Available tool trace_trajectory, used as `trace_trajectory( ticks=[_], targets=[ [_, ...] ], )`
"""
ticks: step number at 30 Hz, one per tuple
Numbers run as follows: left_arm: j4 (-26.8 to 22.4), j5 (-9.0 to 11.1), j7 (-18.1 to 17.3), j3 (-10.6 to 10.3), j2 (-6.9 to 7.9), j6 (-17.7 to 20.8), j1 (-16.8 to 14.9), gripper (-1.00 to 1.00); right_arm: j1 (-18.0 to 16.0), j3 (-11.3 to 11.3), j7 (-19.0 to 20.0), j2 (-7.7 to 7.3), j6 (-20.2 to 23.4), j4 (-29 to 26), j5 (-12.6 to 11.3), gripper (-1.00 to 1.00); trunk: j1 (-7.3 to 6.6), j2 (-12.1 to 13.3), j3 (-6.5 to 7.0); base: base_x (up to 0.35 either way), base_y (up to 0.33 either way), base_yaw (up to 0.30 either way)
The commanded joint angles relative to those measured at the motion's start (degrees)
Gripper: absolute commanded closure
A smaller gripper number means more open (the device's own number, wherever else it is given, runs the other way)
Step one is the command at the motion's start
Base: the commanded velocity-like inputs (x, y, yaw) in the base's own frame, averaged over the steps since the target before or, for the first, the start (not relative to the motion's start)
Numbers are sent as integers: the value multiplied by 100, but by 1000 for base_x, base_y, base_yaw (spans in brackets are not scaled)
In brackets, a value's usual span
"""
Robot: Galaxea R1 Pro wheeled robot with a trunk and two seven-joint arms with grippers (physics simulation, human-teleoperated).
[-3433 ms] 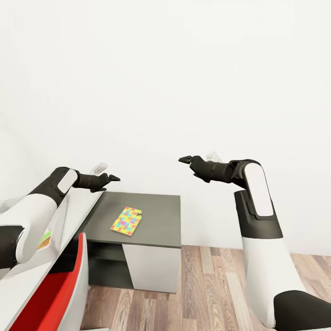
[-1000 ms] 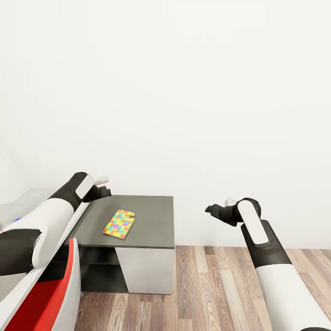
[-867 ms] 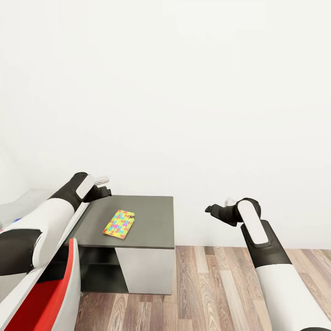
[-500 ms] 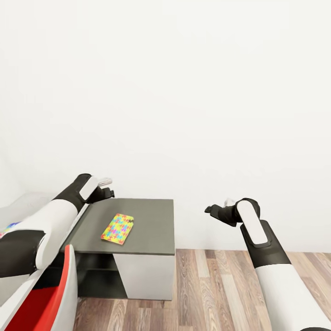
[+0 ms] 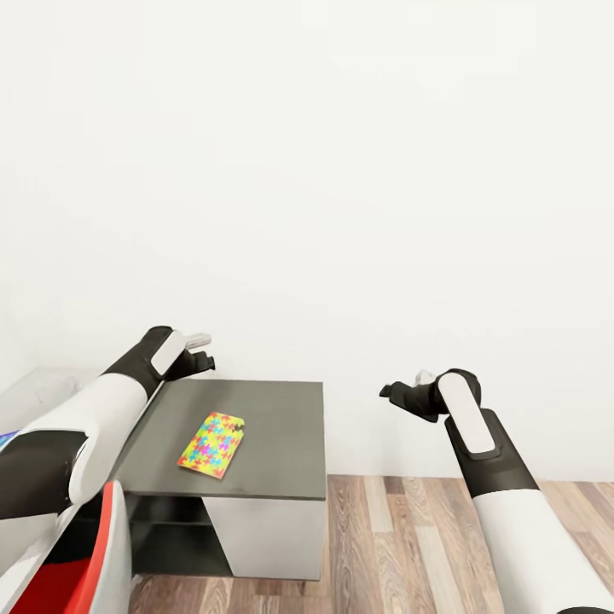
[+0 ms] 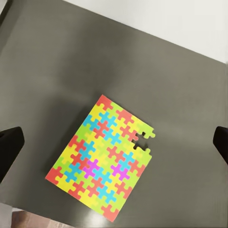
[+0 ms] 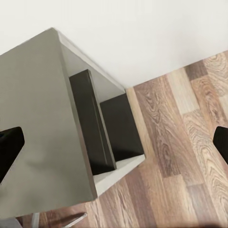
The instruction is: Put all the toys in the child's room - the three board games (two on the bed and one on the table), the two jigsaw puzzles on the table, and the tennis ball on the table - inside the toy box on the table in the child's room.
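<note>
One jigsaw puzzle lies flat on the low dark-grey section of the table, a notch missing at one edge. My left gripper hovers above that section's back left corner. In the left wrist view the jigsaw puzzle sits right below the open left gripper, its dark fingertips far apart and empty. My right gripper hangs open in the air to the right of the table, over the floor. The right wrist view looks down on the table's dark top. The toy box and tennis ball are out of view.
A red chair stands at the lower left, close to the pale grey desk top. The dark section has an open shelf below. Wooden floor spreads to the right. A white wall backs the table.
Over 3.4 s my right arm has dropped lower and drawn back. The camera has shifted, so table and puzzle sit a little lower left in the picture. The puzzle has not moved.
</note>
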Motion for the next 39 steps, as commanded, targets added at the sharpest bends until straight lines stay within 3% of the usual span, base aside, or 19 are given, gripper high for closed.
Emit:
trace_trajectory(
  ticks=[1,18,32,39],
  targets=[
    [-8,61,38,-50,6,19,4,-100,-6,12,-60,-5,10,1,-52,-100,5,-12,-13,187,55,0],
    [139,68,61,-60,56,102,191,-100,-6,19,-56,-5,19,328,-64,-100,5,-12,-25,35,11,12],
    [333,49,62,-64,18,62,193,-100,-6,21,-53,-5,22,487,-69,-100,5,-12,-132,0,0,68],
    [335,-71,54,-59,7,-30,193,-100,-6,21,-51,-12,21,489,-69,-100,5,-12,-196,0,0,65]
  ],
)
